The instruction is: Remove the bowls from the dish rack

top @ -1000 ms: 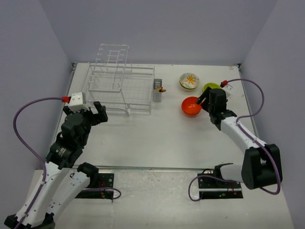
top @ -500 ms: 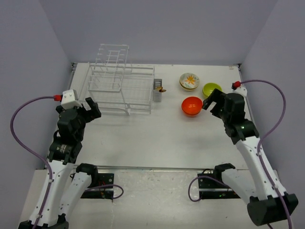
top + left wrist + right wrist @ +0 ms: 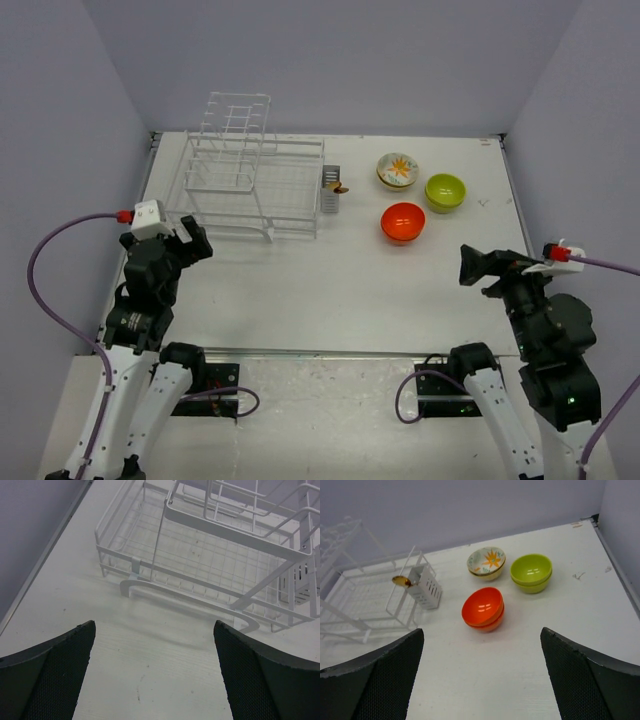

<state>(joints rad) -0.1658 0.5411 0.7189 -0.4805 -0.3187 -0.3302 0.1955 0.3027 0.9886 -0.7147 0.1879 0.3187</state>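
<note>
- The left gripper (image 3: 154, 626) is hovering over the table (image 3: 330, 290) just in front of the dish rack (image 3: 235, 532); its jaws are standing wide apart, gripping nothing
- The right gripper (image 3: 487, 265) is hanging near the table's right front edge, well apart from the bowls (image 3: 402, 222); its jaws are gaping fully too, holding nothing
- The bowls are sitting on the table to the right of the rack; an orange stack (image 3: 482, 607) is lying nearest, a green stack (image 3: 531, 571) and a cream flowered bowl (image 3: 486, 561) behind it
- A grey caddy (image 3: 426, 586) is hanging on the rack's end facing them
</note>
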